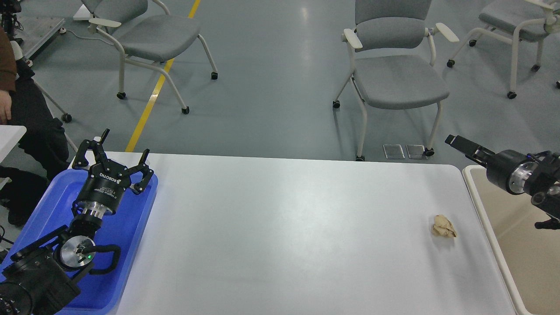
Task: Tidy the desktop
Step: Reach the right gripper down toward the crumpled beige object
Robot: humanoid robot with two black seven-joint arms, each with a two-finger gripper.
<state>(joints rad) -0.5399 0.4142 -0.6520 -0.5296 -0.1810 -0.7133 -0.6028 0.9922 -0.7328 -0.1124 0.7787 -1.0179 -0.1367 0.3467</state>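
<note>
The white desktop (284,227) fills the middle of the head view. A small crumpled tan paper ball (443,226) lies on it near the right end. My left gripper (124,143) is open and empty above the far end of the blue tray (131,223) at the left. My right gripper (457,143) points left above the far right corner of the desktop, well behind the paper ball. It is seen side-on, so its fingers cannot be told apart.
A beige bin (481,205) stands against the desktop's right edge. Grey wheeled chairs (398,78) stand on the floor behind the table. A seated person (22,109) is at the far left.
</note>
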